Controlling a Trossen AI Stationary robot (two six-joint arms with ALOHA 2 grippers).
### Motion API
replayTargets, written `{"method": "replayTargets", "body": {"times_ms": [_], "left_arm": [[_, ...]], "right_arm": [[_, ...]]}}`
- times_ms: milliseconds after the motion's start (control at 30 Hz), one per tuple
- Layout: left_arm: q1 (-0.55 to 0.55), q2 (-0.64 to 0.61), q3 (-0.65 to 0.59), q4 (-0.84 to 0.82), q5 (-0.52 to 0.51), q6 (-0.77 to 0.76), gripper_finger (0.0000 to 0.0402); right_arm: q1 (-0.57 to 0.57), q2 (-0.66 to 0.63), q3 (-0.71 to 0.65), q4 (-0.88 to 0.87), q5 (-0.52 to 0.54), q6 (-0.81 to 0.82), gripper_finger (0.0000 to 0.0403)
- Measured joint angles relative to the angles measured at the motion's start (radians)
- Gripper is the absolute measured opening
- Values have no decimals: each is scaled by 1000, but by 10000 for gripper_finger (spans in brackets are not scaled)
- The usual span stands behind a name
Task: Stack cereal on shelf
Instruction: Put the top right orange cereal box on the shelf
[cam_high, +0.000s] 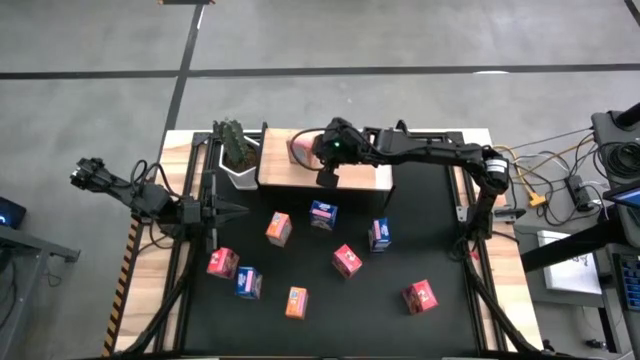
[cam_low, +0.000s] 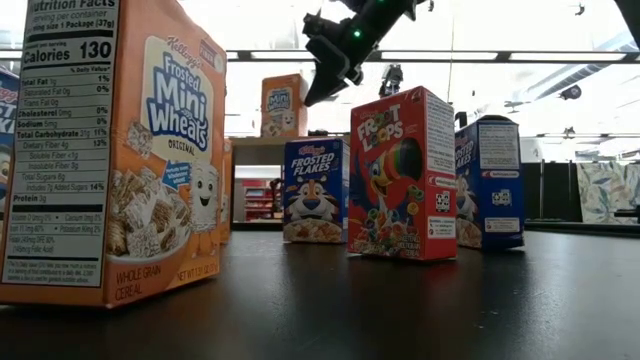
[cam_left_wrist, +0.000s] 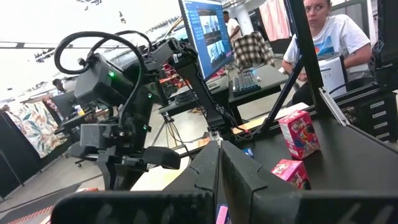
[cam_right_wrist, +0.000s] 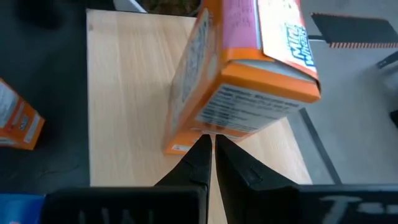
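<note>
Frosted Mini-Wheats orange cardboard box (cam_low: 112, 150) stands nearest. Only one orange box (cam_right_wrist: 239, 81) sits on the light wooden shelf (cam_high: 355, 178) at twelve o'clock; eight remain on the black mat (cam_high: 330, 305). Right gripper (cam_right_wrist: 211, 152) hovers there closed, empty; left gripper (cam_left_wrist: 219, 165) waits closed, empty, at nine o'clock.

The shelf (cam_high: 300, 178) is a light wooden board platform with visible grain, at the far middle of the black mat. One orange Mini-Wheats box (cam_right_wrist: 236, 81) stands upright on it, near its left end. Eight more small cereal boxes are scattered on the mat in front: orange ones (cam_high: 279, 229) and (cam_high: 296, 301), blue Frosted Flakes boxes (cam_high: 323, 214), (cam_high: 380, 233) and (cam_high: 248, 283), and pink-red Froot Loops boxes (cam_high: 222, 263), (cam_high: 347, 260) and (cam_high: 420, 296), most well apart from one another.
</note>
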Motion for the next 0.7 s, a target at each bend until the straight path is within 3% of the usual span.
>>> {"method": "replayTargets", "body": {"times_ms": [233, 700], "left_arm": [[0, 0, 0, 0, 0, 0, 0], [0, 0, 0, 0, 0, 0, 0]], "right_arm": [[30, 0, -12, -23, 0, -12, 12], [20, 0, -82, 234, 36, -45, 12]]}}
